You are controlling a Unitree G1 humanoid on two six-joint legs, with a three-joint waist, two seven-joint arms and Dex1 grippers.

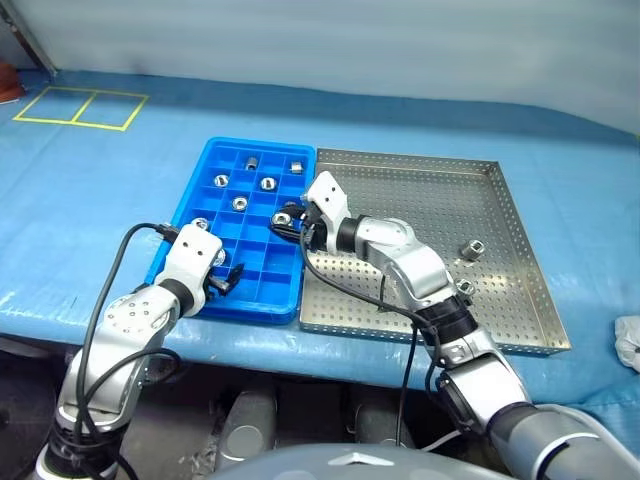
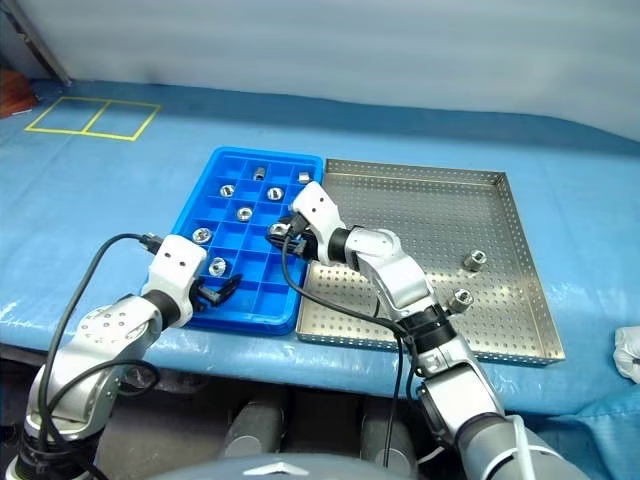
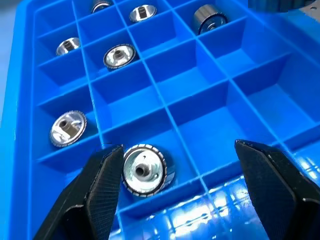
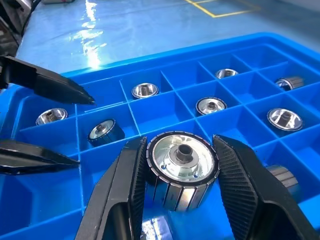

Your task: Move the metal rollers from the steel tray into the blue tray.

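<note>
**Roller held over the blue tray**

Because each metal roller (image 4: 182, 167) is a short, hard steel cylinder with a ribbed rim, it looks dense and slick, best pinched across that rim. The right gripper (image 4: 181, 172) clamps one this way above the blue tray (image 1: 190, 205). Two more lie beside it in the steel tray (image 1: 520, 215). The left gripper (image 3: 177, 170) hangs spread and empty over the blue tray's near corner.
</note>
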